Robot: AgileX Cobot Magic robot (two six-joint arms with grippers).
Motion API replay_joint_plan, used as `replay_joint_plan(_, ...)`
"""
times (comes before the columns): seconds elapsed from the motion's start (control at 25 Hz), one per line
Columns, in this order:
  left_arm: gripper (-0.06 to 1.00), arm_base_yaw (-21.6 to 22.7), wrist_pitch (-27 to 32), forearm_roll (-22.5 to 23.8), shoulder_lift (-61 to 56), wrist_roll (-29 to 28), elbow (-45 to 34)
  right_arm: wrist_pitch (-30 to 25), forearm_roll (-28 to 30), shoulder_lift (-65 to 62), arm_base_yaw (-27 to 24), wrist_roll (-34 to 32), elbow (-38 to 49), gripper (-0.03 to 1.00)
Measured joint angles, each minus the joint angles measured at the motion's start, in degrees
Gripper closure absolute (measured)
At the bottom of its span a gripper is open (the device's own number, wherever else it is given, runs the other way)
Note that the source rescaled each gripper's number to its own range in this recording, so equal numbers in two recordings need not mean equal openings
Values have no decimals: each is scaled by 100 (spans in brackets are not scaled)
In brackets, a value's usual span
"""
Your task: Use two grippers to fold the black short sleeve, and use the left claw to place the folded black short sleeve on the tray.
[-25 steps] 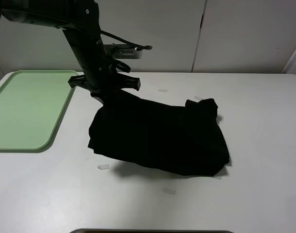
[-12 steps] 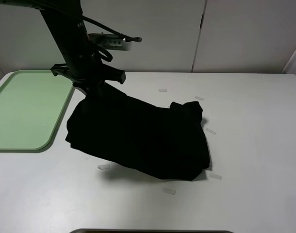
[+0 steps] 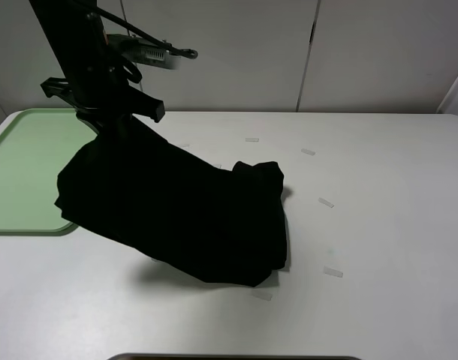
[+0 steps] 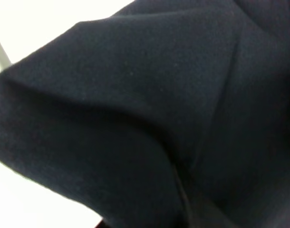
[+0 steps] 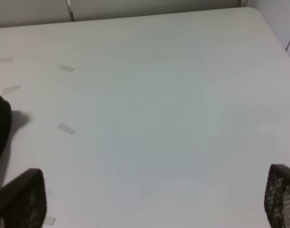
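While the left claw (image 3: 110,124) hangs steeply beside the mint tray (image 3: 26,169), jaws pinched shut on the top of the shirt (image 3: 176,217), soft black fabric drapes in limp folds, its lower end on the smooth white worktop (image 3: 379,225). On the right gripper (image 5: 152,199), mesh-padded jaws gape wide, empty.

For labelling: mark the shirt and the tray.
shirt (image 3: 176,217), high view, middle of the draped cloth.
tray (image 3: 19,165), high view, bare floor.

Bright even light; soft shadow under black short sleeve (image 3: 176,217); left wrist view blurred (fabric close).
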State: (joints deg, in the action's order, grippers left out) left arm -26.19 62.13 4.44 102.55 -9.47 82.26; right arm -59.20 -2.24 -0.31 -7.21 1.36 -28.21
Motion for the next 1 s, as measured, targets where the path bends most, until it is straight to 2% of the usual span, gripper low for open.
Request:
replay_joint_plan(0.12, 88, 7, -83, -65, 0, -134, 0, 0, 0, 0, 0, 0, 0, -3)
replay_joint_plan(0.28, 88, -33, -345, -444, 91, -364, 0, 0, 0, 0, 0, 0, 0, -3)
replay_joint_plan(0.48, 88, -355, -681, -833, 348, -613, 0, 0, 0, 0, 0, 0, 0, -3)
replay_joint_plan(1.0, 88, -1163, -1468, -962, 701, -1378, 0, 0, 0, 0, 0, 0, 0, -3)
